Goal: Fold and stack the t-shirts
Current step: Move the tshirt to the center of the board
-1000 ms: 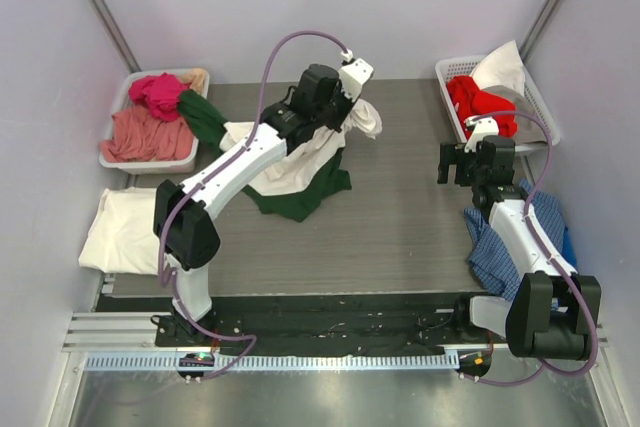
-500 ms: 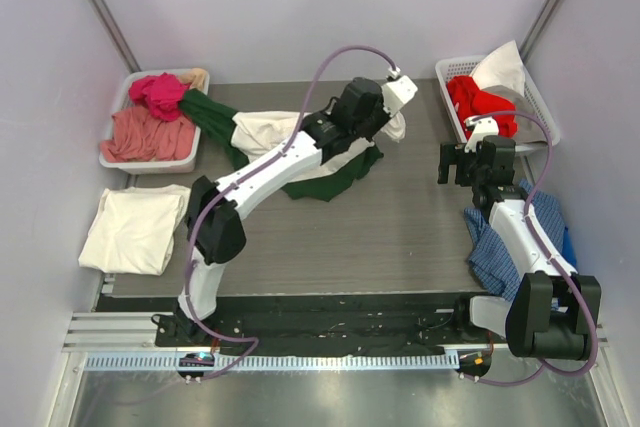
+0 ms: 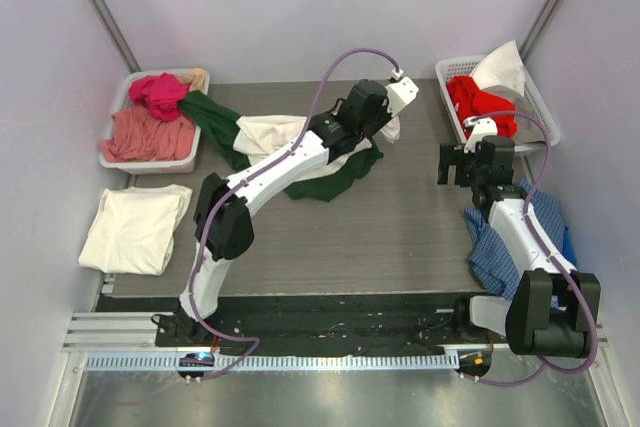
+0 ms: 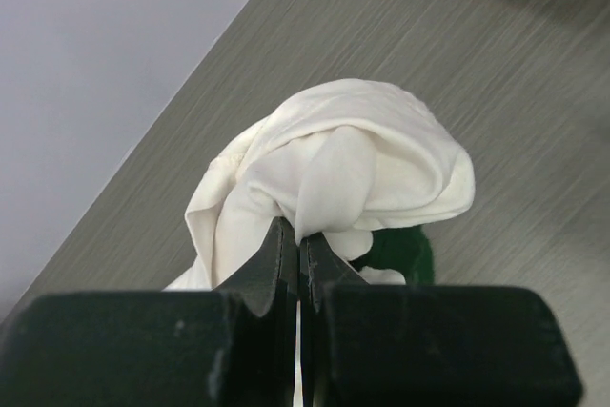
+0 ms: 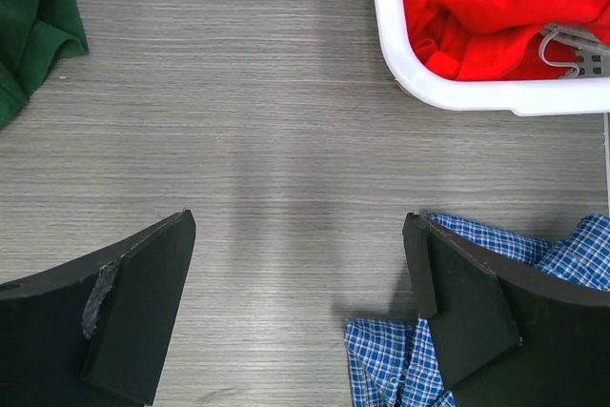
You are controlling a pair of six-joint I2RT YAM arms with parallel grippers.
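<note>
Near left lies a folded cream t-shirt (image 3: 135, 230); the right gripper (image 5: 300, 312) hangs spread wide (nothing in it). Farther back, the left gripper (image 4: 297, 240) pinches a pale t-shirt (image 4: 334, 169), stretched left-to-right over the dark green t-shirt (image 3: 335, 175)

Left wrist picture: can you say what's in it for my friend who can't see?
The left gripper is shut on a bunched white shirt over a grey table. A bit of green shirt peeks out beneath it.
</note>
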